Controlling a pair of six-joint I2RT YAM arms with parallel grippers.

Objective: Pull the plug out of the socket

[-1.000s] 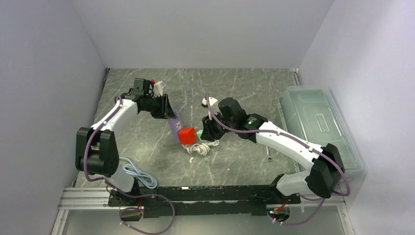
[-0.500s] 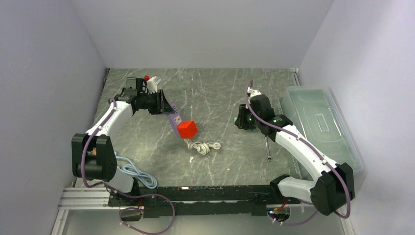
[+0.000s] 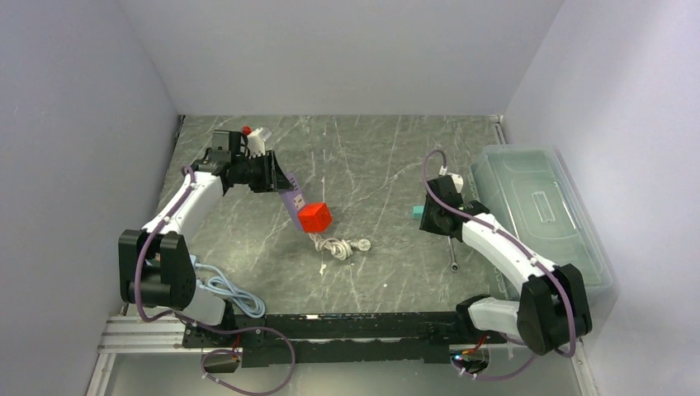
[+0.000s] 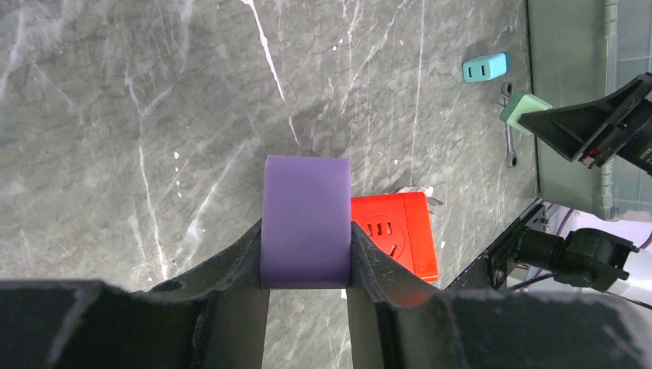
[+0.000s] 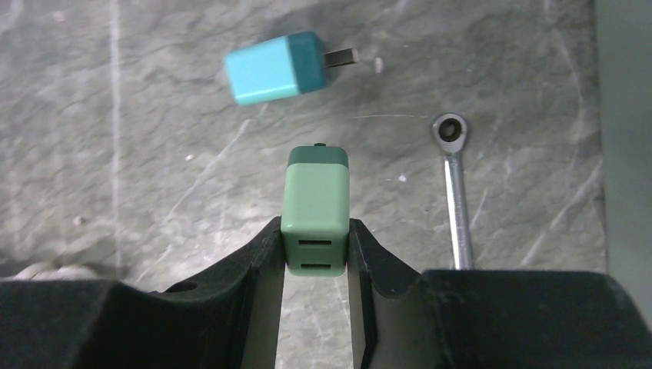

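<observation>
Left gripper (image 4: 306, 254): clamped on purple block (image 4: 306, 219), which touches red socket (image 4: 396, 234); whether it is plugged in, undetermined. Right gripper (image 5: 315, 246): closed around green plug (image 5: 315, 204), held well apart from the socket, so the pull is judged done. Blue plug (image 5: 273, 68): loose on table.

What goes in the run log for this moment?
left gripper: shut on purple block, red socket alongside | right gripper: shut on green plug, apart from red socket | loose: blue plug, wrench

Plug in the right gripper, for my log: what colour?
Plug: green, darker far end; best in right wrist view.
</observation>
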